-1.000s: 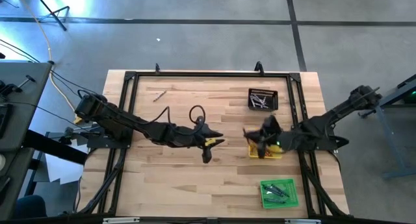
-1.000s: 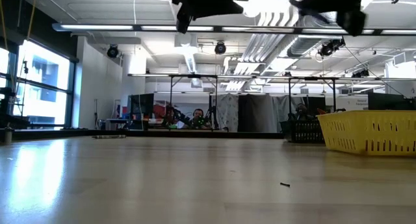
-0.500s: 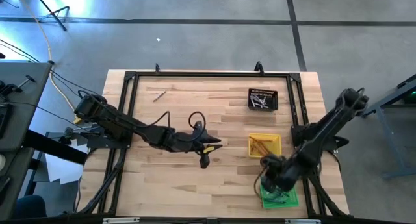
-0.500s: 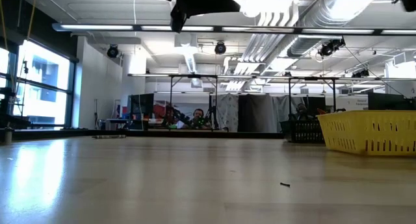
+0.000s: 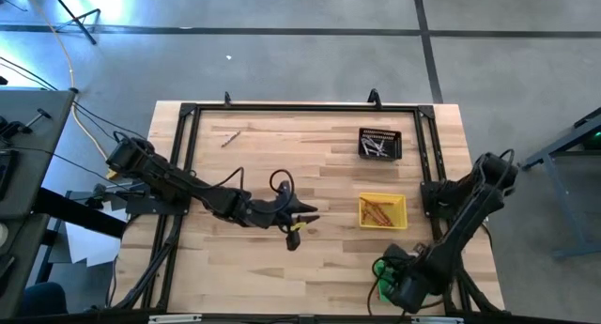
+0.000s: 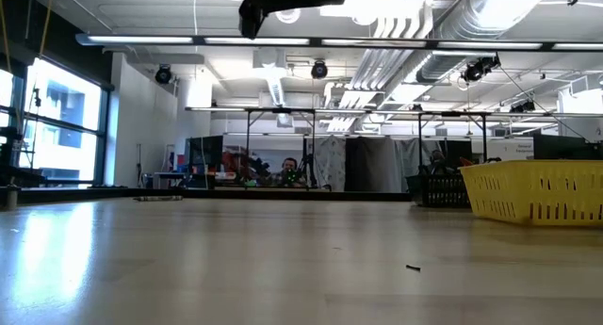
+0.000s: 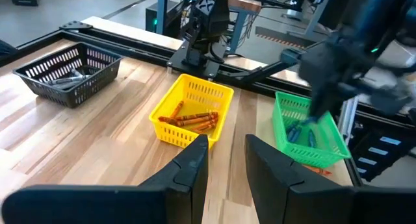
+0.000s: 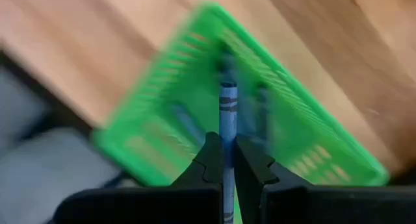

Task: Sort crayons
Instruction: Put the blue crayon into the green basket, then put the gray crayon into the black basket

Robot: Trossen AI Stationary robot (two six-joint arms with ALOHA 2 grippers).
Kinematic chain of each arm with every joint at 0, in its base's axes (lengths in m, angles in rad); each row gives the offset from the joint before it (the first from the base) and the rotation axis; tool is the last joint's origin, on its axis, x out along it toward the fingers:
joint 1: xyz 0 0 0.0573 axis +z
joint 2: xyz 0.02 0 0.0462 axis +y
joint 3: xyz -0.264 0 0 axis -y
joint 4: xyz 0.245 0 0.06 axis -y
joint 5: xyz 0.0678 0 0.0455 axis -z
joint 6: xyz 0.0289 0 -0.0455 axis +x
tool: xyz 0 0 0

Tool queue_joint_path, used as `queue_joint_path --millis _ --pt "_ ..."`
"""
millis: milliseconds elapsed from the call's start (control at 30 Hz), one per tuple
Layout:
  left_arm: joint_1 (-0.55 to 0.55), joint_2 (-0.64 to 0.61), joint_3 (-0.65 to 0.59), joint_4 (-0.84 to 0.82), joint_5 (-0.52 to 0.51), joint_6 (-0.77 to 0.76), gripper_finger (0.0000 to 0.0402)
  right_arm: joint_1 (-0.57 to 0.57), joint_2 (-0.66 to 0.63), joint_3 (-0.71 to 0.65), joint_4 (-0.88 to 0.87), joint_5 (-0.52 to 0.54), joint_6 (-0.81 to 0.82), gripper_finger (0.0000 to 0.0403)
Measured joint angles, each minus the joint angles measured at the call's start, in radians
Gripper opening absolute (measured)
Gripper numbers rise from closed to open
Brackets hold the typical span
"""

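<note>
Three small square trays sit on the right half of the wooden counter (image 5: 282, 174): a black tray (image 5: 379, 144) at about 1 o'clock from the counter's middle, a yellow tray (image 5: 382, 211) at about 3 o'clock, and a green tray (image 7: 305, 130) at about 5 o'clock, near the front edge.

The right tool (image 8: 227, 160) hangs over the green tray, which the high view mostly hides under the arm. Its fingers (image 8: 209, 160) are pinched tight on a single blue-grey crayon (image 8: 227, 110), which stands up between them with dark bands near its tip. The green mesh spreads behind it in the right wrist view; more dark crayons lie inside the tray, though they are too blurred to count.

The left tool (image 5: 294, 228) hovers over the middle of the counter, well apart from all three trays, at about 9 o'clock from the yellow tray. Its two dark fingers (image 7: 188, 169) stand narrowly apart with nothing between them, only bare wood showing in the gap.

Several orange-red crayons (image 7: 192, 119) lie in a loose bundle on the floor of the yellow tray. Grey, silvery crayons (image 5: 377, 147) lie in the black tray. One stray stick (image 5: 231, 137) rests on the counter at about 11 o'clock, near the far left corner of the black frame.

In the low view the yellow tray stands at the right, and a person (image 6: 288, 167) shows far off in the room behind.
</note>
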Motion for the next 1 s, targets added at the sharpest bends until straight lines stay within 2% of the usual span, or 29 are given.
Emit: queue_joint_path --millis 167,300,700,867,1000 --pt "-0.023 0.0 0.0 0.0 0.0 0.0 0.0087 -0.004 0.072 0.013 -0.035 -0.102 -0.004 0.0" --pt "-0.034 0.0 0.0 -0.001 0.0 0.001 0.0087 -0.004 0.08 0.013 -0.029 -0.122 -0.005 0.0003" --pt "-0.034 0.0 0.0 -0.016 0.0 0.002 0.0087 -0.004 0.078 0.014 -0.025 -0.13 -0.026 0.0091" --pt "-0.033 0.0 0.0 -0.046 0.001 0.002 0.0087 -0.029 0.078 0.018 -0.04 -0.202 -0.062 0.0111" --pt "-0.021 -0.001 0.0 -0.129 0.003 -0.009 0.0087 -0.045 0.078 0.087 -0.102 -0.122 -0.118 0.0113"
